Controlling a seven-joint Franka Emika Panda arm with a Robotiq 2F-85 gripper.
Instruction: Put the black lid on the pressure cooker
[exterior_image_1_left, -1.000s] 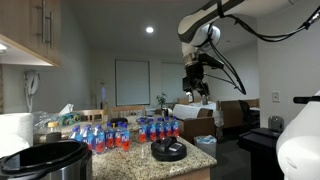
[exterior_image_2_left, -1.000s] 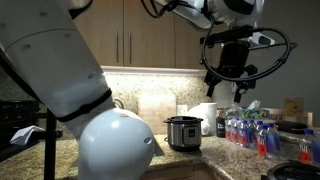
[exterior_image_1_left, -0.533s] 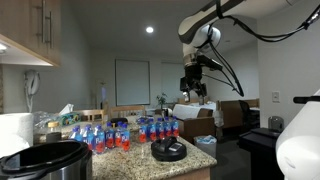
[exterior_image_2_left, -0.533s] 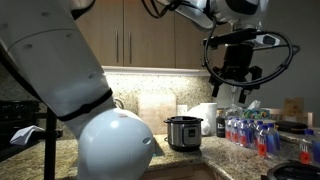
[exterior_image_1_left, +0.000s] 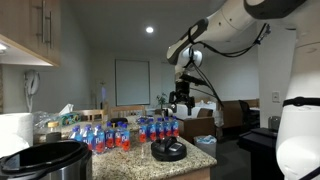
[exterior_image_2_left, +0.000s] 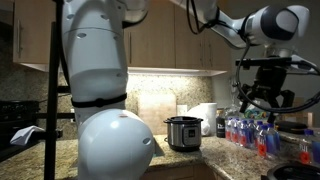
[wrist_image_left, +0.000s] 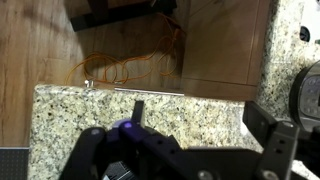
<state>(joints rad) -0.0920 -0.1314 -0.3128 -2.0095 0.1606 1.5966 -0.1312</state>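
Note:
The black lid (exterior_image_1_left: 168, 151) lies flat on the granite counter near its front edge, right of the bottles. A dark round edge at the right of the wrist view (wrist_image_left: 309, 96) looks like the pressure cooker. The pressure cooker, silver with a black rim and no lid on it, stands at the near left in an exterior view (exterior_image_1_left: 45, 160) and by the backsplash in an exterior view (exterior_image_2_left: 183, 132). My gripper (exterior_image_1_left: 181, 100) hangs in the air above and slightly behind the lid, also seen in an exterior view (exterior_image_2_left: 262, 97). Its fingers (wrist_image_left: 200, 118) are open and empty over bare granite.
Several blue and red bottles (exterior_image_1_left: 130, 132) stand in rows on the counter behind the lid, also seen in an exterior view (exterior_image_2_left: 250, 132). A white paper towel roll (exterior_image_1_left: 12, 130) stands at the far left. Wall cabinets (exterior_image_2_left: 180, 40) hang above the counter. A wood floor (wrist_image_left: 40, 50) shows beyond the counter edge.
My gripper has come down from high above the counter toward the lid and shifted sideways. It stays open. The lid and cooker have not moved.

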